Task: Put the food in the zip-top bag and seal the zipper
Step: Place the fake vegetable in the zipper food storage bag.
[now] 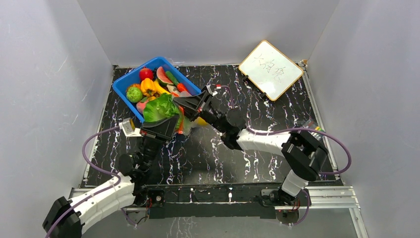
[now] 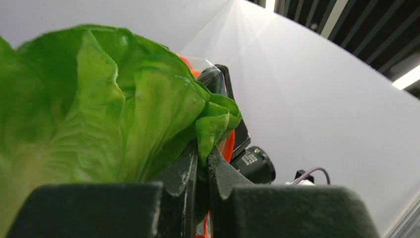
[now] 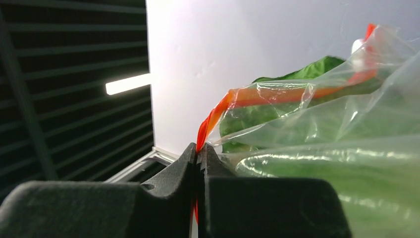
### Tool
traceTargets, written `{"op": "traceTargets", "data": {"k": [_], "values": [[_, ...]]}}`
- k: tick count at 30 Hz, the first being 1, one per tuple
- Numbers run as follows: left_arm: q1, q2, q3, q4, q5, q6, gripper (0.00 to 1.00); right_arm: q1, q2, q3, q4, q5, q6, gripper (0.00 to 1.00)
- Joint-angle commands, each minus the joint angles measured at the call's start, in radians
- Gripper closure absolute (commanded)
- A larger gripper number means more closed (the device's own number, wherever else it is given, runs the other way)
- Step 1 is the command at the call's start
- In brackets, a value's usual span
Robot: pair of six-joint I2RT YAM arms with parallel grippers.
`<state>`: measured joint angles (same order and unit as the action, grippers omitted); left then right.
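Observation:
My left gripper (image 1: 167, 122) is shut on a green toy lettuce (image 1: 160, 108), which fills the left wrist view (image 2: 99, 114); its jaws pinch a leaf edge. My right gripper (image 1: 190, 102) is shut on the red-orange zipper (image 3: 257, 94) at the mouth of the clear zip-top bag (image 3: 337, 148) and holds the bag off the table. The lettuce sits at the bag's mouth and shows green through the plastic in the right wrist view (image 3: 317, 69). In the top view the bag (image 1: 187, 123) hangs between the two grippers, with something yellow (image 1: 201, 121) by its lower edge.
A blue bin (image 1: 125, 82) at the back left holds several toy fruits and vegetables: a tomato (image 1: 145, 74), a yellow pepper (image 1: 147, 87), a bumpy green ball, a watermelon slice (image 1: 163, 76). A small whiteboard (image 1: 270, 69) lies at the back right.

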<state>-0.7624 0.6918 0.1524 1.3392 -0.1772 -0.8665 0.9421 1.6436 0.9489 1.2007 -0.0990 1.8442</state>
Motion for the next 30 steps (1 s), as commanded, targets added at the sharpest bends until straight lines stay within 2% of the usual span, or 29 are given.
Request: {"op": "traceTargets", "data": {"k": [1, 8, 11, 15, 18, 22, 24, 27, 30], "values": [[-0.005, -0.057, 0.122, -0.303, 0.112, 0.135, 1.0, 0.004, -0.085, 0.075, -0.155, -0.167, -0.168, 1.0], [-0.005, -0.002, 0.277, -0.695, 0.158, 0.186, 1.0, 0.004, -0.27, 0.049, -0.501, -0.11, -0.43, 1.0], [-0.004, 0.046, 0.312, -0.766, 0.166, 0.191, 1.0, 0.004, -0.286, 0.05, -0.526, -0.158, -0.487, 1.0], [-0.005, 0.101, 0.392, -0.887, 0.17, 0.181, 1.0, 0.015, -0.321, 0.069, -0.719, -0.19, -0.62, 1.0], [-0.005, 0.14, 0.469, -0.992, 0.169, 0.215, 1.0, 0.015, -0.402, -0.013, -0.731, -0.123, -0.642, 1.0], [-0.005, 0.184, 0.51, -1.059, 0.166, 0.222, 1.0, 0.014, -0.458, 0.032, -0.956, 0.013, -0.813, 1.0], [-0.004, 0.202, 0.524, -1.072, 0.183, 0.206, 0.88, 0.012, -0.478, 0.039, -1.042, 0.115, -0.864, 1.0], [-0.005, 0.202, 0.531, -1.046, 0.247, 0.21, 0.6, 0.0, -0.525, -0.018, -1.011, 0.201, -0.849, 1.0], [-0.005, 0.191, 0.566, -1.099, 0.261, 0.192, 0.5, -0.005, -0.535, -0.026, -1.025, 0.246, -0.841, 1.0]]}}
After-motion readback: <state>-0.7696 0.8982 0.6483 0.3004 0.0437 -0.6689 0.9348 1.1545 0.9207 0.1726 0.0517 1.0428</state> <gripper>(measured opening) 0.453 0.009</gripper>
